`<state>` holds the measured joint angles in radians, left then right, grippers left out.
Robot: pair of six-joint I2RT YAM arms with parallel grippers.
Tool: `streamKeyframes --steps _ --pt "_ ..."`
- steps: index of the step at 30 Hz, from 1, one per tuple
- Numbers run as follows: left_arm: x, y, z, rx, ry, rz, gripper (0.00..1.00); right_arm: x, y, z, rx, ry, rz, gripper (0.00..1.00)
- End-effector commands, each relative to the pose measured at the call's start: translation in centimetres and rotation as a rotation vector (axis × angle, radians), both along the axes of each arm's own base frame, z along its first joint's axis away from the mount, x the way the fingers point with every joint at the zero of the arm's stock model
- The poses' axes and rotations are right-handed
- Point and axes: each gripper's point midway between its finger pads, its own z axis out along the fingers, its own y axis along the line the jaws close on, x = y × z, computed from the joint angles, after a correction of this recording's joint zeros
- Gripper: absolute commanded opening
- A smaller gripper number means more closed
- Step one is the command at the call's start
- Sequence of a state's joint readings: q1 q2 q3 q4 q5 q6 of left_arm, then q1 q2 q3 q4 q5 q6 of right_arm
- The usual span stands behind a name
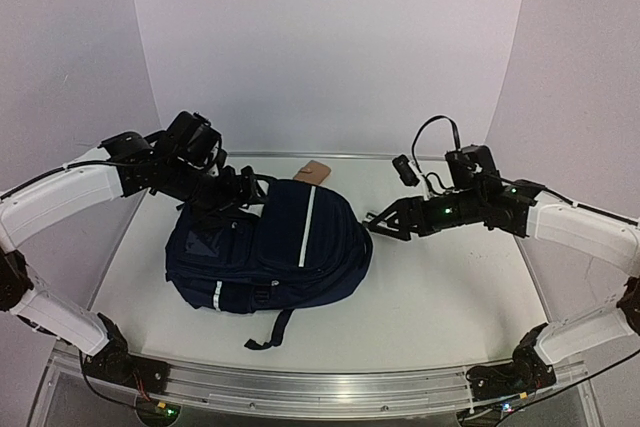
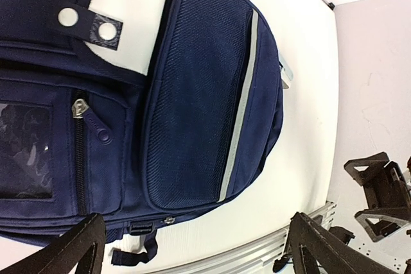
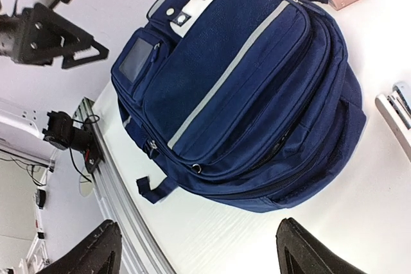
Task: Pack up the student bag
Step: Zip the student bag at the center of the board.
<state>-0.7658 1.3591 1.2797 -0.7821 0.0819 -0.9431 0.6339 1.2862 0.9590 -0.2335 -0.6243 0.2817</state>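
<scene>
Rail along the near edge, seen from the top. The bag lies flat, left of the desk's centre, with a wallet behind it by the far edge. Left gripper hovers at the bag's far-left corner, right gripper just off its right side. Left wrist: fingers spread wide, bag below. Right wrist: fingers wide apart too, empty.

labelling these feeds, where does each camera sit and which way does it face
Top external: above and behind the arm bases, facing down at the student bag; both arms, left claw and right claw show.
Left wrist: on the left arm, close over the bag's front pocket; open fingers at bottom.
Right wrist: on the right arm, facing the whole bag; open fingers at bottom.
Both wrist views share the bag's grey stripe.
</scene>
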Motion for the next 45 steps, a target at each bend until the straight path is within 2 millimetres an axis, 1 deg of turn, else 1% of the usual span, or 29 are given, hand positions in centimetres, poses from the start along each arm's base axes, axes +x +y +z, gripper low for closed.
streamKeyframes --steps 1,2,3,5,6,7,9,11,12,14,16,18,20,22,24,25,26,29,31,32,34,35,36,38,39,40,42,45 --pt "-0.7 2.3 0.5 0.061 -0.020 0.037 1.00 -1.6 2.4 0.9 -0.015 -0.040 0.055 0.80" --pt "-1.2 2.9 0.3 0.068 -0.005 0.052 1.00 -2.0 3.3 0.5 -0.023 -0.044 0.059 0.79" --pt "-1.4 3.9 0.0 0.083 -0.004 0.097 1.00 -2.1 4.2 0.2 -0.025 -0.056 0.053 0.79" --pt "-2.0 5.0 -0.3 0.067 0.005 0.151 0.99 -1.6 5.9 -1.3 -0.044 -0.027 0.038 0.75" --pt "-2.2 5.5 -0.2 0.048 -0.001 0.176 0.98 -1.7 6.9 -1.4 -0.049 -0.031 0.045 0.74" --pt "-2.4 5.7 -0.7 0.037 0.007 0.190 0.98 -1.9 8.0 -1.9 -0.061 -0.029 0.063 0.73" --pt "-2.9 5.5 -1.4 0.023 0.027 0.183 0.95 -3.3 10.4 -2.5 -0.073 -0.030 0.124 0.72" --pt "-3.9 5.7 -2.7 0.069 0.076 0.170 0.91 -4.2 12.0 -3.9 -0.094 -0.001 0.159 0.72" --pt "-4.4 6.1 -3.2 0.105 0.090 0.182 0.90 -4.2 12.1 -5.1 -0.116 0.020 0.158 0.72" --pt "-5.1 6.9 -3.6 0.137 0.099 0.216 0.90 -4.2 11.8 -7.6 -0.170 0.044 0.159 0.71" --pt "-5.3 7.5 -3.9 0.125 0.092 0.246 0.89 -4.5 10.8 -10.3 -0.246 0.043 0.175 0.70" --pt "-5.2 7.7 -4.3 0.116 0.079 0.259 0.89 -4.0 9.5 -12.6 -0.316 0.039 0.167 0.69" --pt "-5.2 7.8 -5.1 0.139 0.098 0.262 0.88 -2.7 8.0 -14.7 -0.370 0.046 0.140 0.67" --pt "-4.9 7.2 -5.6 0.147 0.110 0.244 0.88 -0.4 6.7 -15.6 -0.404 0.033 0.106 0.65" --pt "-4.6 6.4 -5.9 0.153 0.115 0.220 0.87 1.9 5.8 -16.1 -0.436 0.006 0.082 0.64" --pt "-4.3 5.8 -6.1 0.157 0.119 0.204 0.87 3.7 5.1 -16.1 -0.449 -0.008 0.053 0.63" --pt "-4.0 5.4 -6.2 0.160 0.119 0.190 0.87 5.0 4.7 -16.1 -0.454 -0.014 0.032 0.62" --pt "-3.2 4.4 -6.6 0.191 0.123 0.162 0.85 8.7 4.0 -15.0 -0.450 -0.057 -0.023 0.62" --pt "-2.6 4.0 -7.0 0.220 0.128 0.154 0.83 10.3 3.8 -14.1 -0.452 -0.093 -0.045 0.62" --pt "-2.3 3.7 -6.8 0.223 0.124 0.150 0.82 10.9 3.7 -13.8 -0.455 -0.106 -0.056 0.63" --pt "-1.6 3.1 -6.9 0.229 0.122 0.141 0.80 12.0 3.3 -13.3 -0.461 -0.123 -0.086 0.64" --pt "-1.4 2.8 -6.8 0.227 0.119 0.138 0.80 12.1 3.3 -12.9 -0.458 -0.127 -0.093 0.64" --pt "-1.2 2.5 -6.8 0.227 0.120 0.137 0.80 12.2 3.4 -12.1 -0.447 -0.134 -0.094 0.64" --pt "-0.8 2.3 -7.0 0.230 0.124 0.142 0.79 10.8 3.8 -11.1 -0.410 -0.110 -0.062 0.63" --pt "-0.7 2.2 -7.1 0.228 0.126 0.146 0.79 10.1 3.9 -10.2 -0.389 -0.108 -0.060 0.64" --pt "-0.5 2.1 -7.2 0.226 0.128 0.151 0.79 9.1 4.0 -9.8 -0.373 -0.093 -0.052 0.65" --pt "-0.3 1.9 -7.3 0.222 0.130 0.157 0.79 7.1 4.8 -8.5 -0.333 -0.082 -0.042 0.67" --pt "-0.2 1.8 -7.4 0.215 0.136 0.170 0.79 4.9 6.3 -7.4 -0.296 -0.063 -0.037 0.68"
